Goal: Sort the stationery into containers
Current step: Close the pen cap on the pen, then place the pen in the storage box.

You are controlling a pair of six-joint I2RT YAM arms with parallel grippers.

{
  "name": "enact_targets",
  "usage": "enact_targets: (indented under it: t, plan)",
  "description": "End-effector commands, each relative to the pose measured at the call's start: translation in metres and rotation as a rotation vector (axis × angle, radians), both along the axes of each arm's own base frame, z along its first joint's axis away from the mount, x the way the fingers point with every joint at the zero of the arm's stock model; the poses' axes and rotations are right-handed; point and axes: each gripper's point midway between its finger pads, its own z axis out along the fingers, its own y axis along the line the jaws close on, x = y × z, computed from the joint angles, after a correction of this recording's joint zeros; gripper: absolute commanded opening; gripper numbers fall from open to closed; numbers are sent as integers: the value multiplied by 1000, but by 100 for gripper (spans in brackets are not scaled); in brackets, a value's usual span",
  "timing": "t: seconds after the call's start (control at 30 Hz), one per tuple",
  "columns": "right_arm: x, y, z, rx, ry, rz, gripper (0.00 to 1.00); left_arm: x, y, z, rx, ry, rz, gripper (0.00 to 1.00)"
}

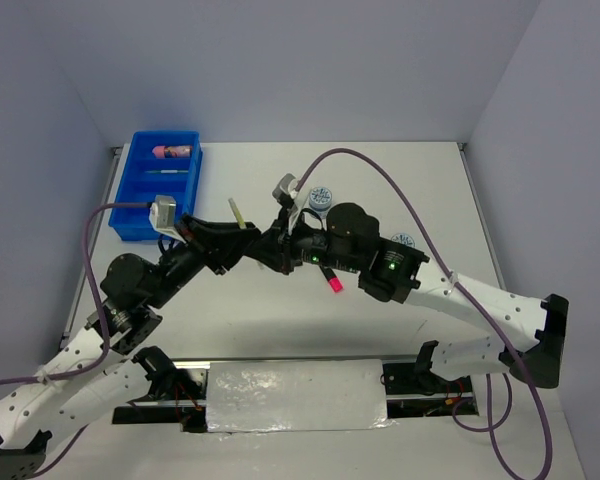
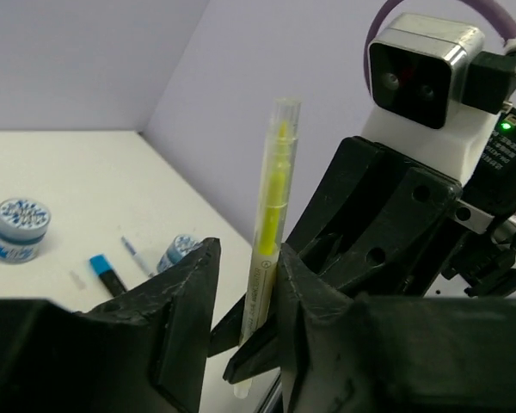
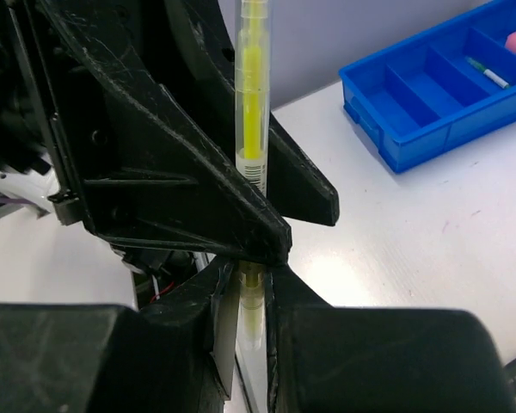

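Pen (image 2: 271, 198) upright in mid-air above table, between both claws. Right gripper (image 3: 241, 277) clamped on pen's lower end. Left gripper (image 2: 248, 271) jaws apart around barrel. Likely handover: close left grip firm, then open right and back it straight off without snagging pen. Tray (image 1: 140, 215) well apart, far left.

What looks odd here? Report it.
The yellow highlighter is in mid-air between both arms, pinched at one end by the right end effector, with the left end effector open around it. Nothing looks spilled or damaged.
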Motion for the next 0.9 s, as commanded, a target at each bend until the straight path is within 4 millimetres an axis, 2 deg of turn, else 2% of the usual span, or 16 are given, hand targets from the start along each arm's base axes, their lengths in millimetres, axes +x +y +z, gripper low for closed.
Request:
enact_targets:
  t: [0.0,0.1,0.17,0.23,0.37,0.4,0.43,0.5,0.53,0.6,0.63,0.67,0.73,0.77,0.8,0.87]
  plan:
    - [-12,-2,39,132,-80,34,0,17,18,-15,101,64,138,40]
    - [-13,4,21,64,-65,52,0,18,16,-8,101,51,134,22]
    - [-13,5,8,21,-51,56,0,20,12,-8,115,48,124,0]
    - [-10,3,3,12,-43,38,4,27,13,-15,133,78,153,0]
    - [6,-6,-21,-18,17,-80,99,56,34,-35,150,208,340,0]
    - [15,-15,-22,-14,27,-147,100,63,42,-37,150,245,401,0]
    - [24,-25,-40,-33,73,-207,100,77,60,-47,159,331,537,0]
    - [39,-53,-41,-4,95,-350,100,97,79,-58,142,421,676,0]
    - [44,-68,-61,-19,144,-418,100,104,92,-53,116,435,745,0]
    - [49,-101,-54,45,155,-537,100,129,115,-57,54,472,842,0]
    - [48,-110,-71,46,190,-566,100,139,124,-58,19,481,872,0]
    - [46,-117,-73,62,194,-574,100,155,146,-53,-44,475,917,0]
    - [40,-132,-77,78,186,-576,100,185,165,-69,-119,537,955,0]
    - [38,-136,-79,73,186,-581,100,201,165,-64,-168,530,904,0]
    - [37,-140,-82,65,185,-588,100,225,195,-84,-223,583,960,0]
    - [33,-151,-89,41,187,-605,100,252,213,-94,-285,591,939,0]
